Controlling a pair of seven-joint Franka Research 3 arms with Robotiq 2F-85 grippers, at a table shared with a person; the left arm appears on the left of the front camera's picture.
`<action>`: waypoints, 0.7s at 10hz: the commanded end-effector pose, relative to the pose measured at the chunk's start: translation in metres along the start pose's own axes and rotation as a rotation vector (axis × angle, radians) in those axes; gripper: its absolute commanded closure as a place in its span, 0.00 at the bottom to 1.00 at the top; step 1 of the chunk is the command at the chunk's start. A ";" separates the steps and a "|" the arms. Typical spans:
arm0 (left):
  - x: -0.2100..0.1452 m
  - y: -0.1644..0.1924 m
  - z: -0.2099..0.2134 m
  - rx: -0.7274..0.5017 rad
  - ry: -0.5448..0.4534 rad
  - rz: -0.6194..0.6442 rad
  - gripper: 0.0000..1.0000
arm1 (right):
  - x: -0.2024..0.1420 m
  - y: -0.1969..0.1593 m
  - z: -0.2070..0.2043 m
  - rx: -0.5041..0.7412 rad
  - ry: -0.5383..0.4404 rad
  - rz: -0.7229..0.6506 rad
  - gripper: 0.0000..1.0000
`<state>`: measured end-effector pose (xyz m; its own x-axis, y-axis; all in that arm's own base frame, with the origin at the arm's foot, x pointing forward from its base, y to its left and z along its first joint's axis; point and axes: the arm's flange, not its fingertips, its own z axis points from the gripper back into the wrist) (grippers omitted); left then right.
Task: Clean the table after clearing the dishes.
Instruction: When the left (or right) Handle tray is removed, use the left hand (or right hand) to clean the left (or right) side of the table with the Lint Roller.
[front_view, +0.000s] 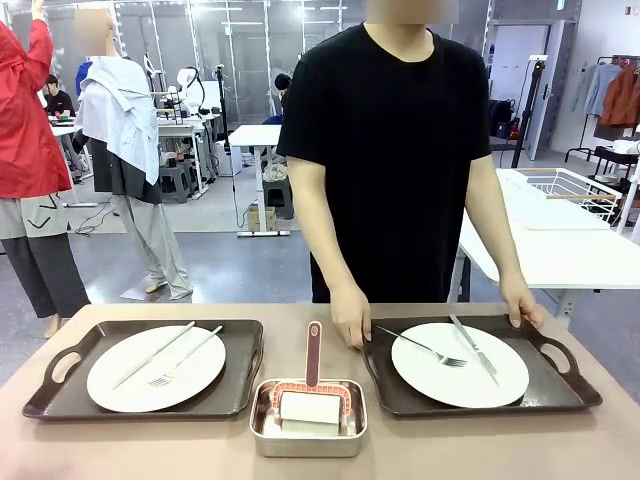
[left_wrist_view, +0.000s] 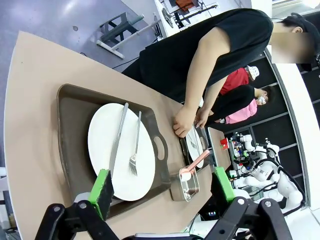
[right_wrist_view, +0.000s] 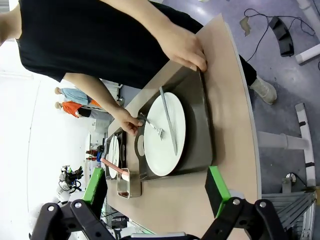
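Observation:
Two white plates lie on dark brown trays on the beige table (front_view: 450, 450). The left plate (front_view: 195, 375) carries a knife and fork on its tray (front_view: 240, 335). The right plate (front_view: 440, 385) also bears cutlery, and a person's hands (front_view: 350, 320) grip that tray (front_view: 560, 395) at both far corners. My left gripper (left_wrist_view: 162, 190) hovers open on the near side of the left tray's plate (left_wrist_view: 102, 135), well clear of it. My right gripper (right_wrist_view: 156, 192) is open too, held back on the near side of the right tray, with nothing between its green pads.
Between the trays stands a small steel tin (front_view: 262, 440) holding a white roller (front_view: 310, 408) with a red handle. A white table (front_view: 560, 250) with a wire rack (front_view: 570, 190) stands behind at the right. The person stands at the far edge.

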<state>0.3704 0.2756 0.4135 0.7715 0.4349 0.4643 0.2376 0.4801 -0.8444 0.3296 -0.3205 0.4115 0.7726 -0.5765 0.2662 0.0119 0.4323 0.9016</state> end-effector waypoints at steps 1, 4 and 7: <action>0.003 0.001 0.004 0.001 0.002 -0.003 0.00 | 0.000 0.002 0.002 0.004 -0.003 0.004 0.00; 0.003 0.001 0.004 0.001 0.002 -0.003 0.00 | 0.000 0.002 0.002 0.004 -0.003 0.004 0.00; 0.003 0.001 0.004 0.001 0.002 -0.003 0.00 | 0.000 0.002 0.002 0.004 -0.003 0.004 0.00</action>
<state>0.3704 0.2756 0.4135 0.7715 0.4349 0.4643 0.2376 0.4801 -0.8444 0.3296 -0.3205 0.4115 0.7726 -0.5764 0.2662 0.0119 0.4323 0.9016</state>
